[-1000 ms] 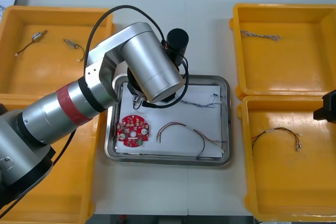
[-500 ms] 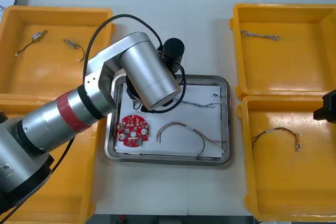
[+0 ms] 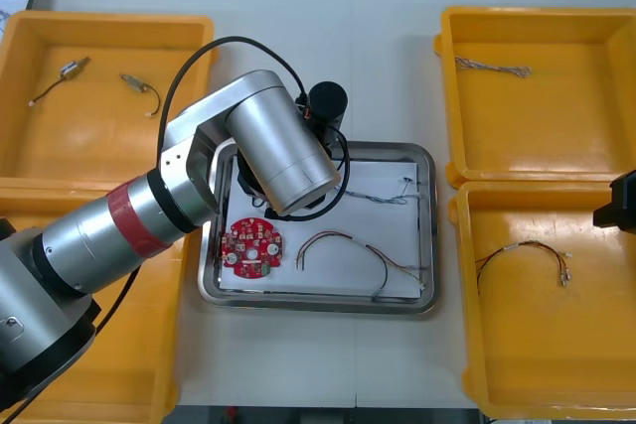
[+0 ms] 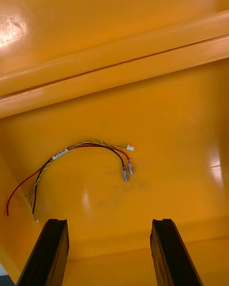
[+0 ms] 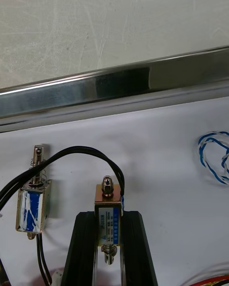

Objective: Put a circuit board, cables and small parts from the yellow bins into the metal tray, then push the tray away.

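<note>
Over at the table's far left corner, a yellow bin [image 3: 104, 151] has two small metal parts [image 3: 72, 70] lying apart near its far edge. Next along, the left arm [image 3: 199, 186] reaches across the metal tray [image 3: 318, 303]. The left gripper [image 5: 109, 221] sits low over the white liner by the tray's far left corner, its claw narrow and clamped on a held part [image 5: 108, 202] standing upright between the fingers. Just beside that lies a second part [image 5: 32, 205], and a black lead [image 5: 81, 150] arches above the two. A round red circuit board [image 3: 250, 245] rests by the tray's left edge. A red and yellow cable [image 3: 350, 250] curls toward the near right corner, and a blue and white cable [image 3: 393, 191] lies by the far right corner. Further right, the far right bin [image 3: 537, 136] holds a twisted cable [image 3: 492, 69], while the near right bin [image 3: 556, 364] holds another red and yellow lead [image 4: 90, 148]. The right gripper [image 4: 109, 224] hangs above that bin, claw wide with nothing in it.
</note>
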